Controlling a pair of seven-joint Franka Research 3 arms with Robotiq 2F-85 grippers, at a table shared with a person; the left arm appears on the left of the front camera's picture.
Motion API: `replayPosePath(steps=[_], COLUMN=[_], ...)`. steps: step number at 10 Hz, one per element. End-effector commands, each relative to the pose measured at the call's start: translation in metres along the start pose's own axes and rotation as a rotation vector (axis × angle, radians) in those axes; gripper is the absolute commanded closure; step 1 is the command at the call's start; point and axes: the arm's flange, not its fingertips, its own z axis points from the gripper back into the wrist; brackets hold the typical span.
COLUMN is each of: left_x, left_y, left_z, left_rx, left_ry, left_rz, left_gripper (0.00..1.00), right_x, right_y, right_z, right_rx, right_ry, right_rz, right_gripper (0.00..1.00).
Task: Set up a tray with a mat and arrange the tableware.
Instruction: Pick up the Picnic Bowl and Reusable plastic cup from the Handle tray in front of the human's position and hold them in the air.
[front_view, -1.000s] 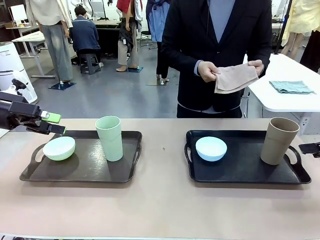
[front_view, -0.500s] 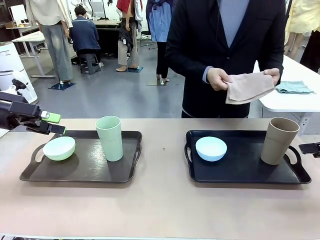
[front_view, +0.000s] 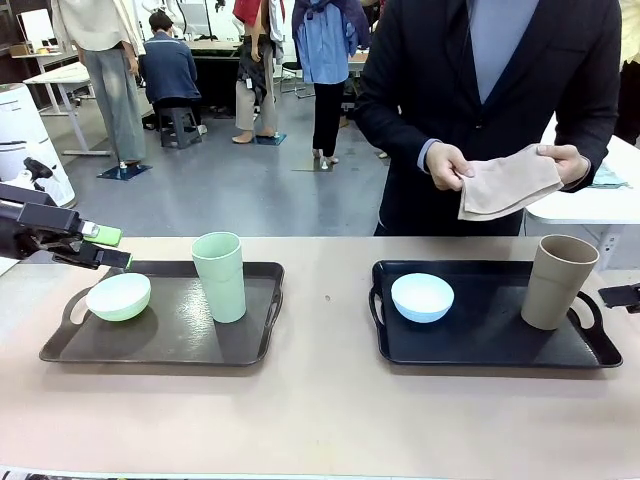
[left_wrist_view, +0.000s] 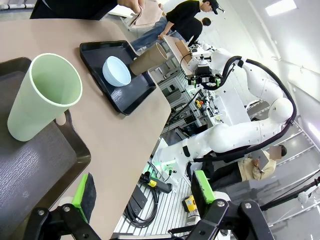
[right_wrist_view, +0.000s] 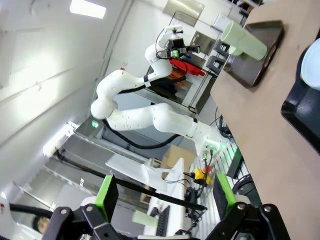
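- My left gripper (front_view: 112, 247) hangs at the far left corner of the left tray (front_view: 170, 342). Its fingers are spread wide with nothing between them, as the left wrist view (left_wrist_view: 142, 190) makes plain.
- The pale green bowl (front_view: 118, 296) sits on that tray just in front of the fingertips. They do not touch the tray's rim.
- The pale green cup (front_view: 220, 276) stands upright to the bowl's right on the same tray, apart from my fingers.
- My right gripper (right_wrist_view: 165, 192) is also spread and empty. In the front view only a black tip of it (front_view: 620, 296) shows, cut off at the picture's edge, just beside the handle of the right tray (front_view: 480, 345).
- On the right tray the brown cup (front_view: 558, 282) stands near that tip, and the pale blue bowl (front_view: 422, 296) lies toward the tray's left end.
- Across the table (front_view: 320, 410), the mat (front_view: 508, 183) is held up folded in a person's two hands (front_view: 445, 165), well apart from both grippers and both trays.
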Motion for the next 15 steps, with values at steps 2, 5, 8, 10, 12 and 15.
replayPosePath(steps=[2,5,8,10,12,15], left_x=[0.013,0.069,0.077,0.089,0.093,0.105], left_y=[-0.022,-0.116,-0.137,-0.207,-0.2,-0.226], left_z=[-0.004,-0.049,-0.052,-0.097,-0.138,-0.226], left_rx=[0.091,0.576,0.518,0.659,0.652,0.812], left_ry=[0.031,0.091,0.014,-0.019,0.037,0.048], left_rz=[-0.028,-0.138,-0.245,-0.328,-0.261,-0.239], left_gripper=[0.0,0.0,0.0,0.0,0.0,0.0], right_x=[-0.012,-0.022,-0.013,-0.021,0.013,0.048], right_y=[0.04,0.042,0.058,0.047,0.031,-0.025], right_z=[0.033,0.08,0.095,0.116,0.11,0.097], right_rx=[-0.183,-0.645,-0.47,-0.611,-0.716,-0.811], right_ry=[0.358,0.368,0.404,0.32,0.382,0.439], right_rz=[0.744,0.901,0.745,0.813,0.889,1.024], right_gripper=[0.0,0.0,0.0,0.0,0.0,0.0])
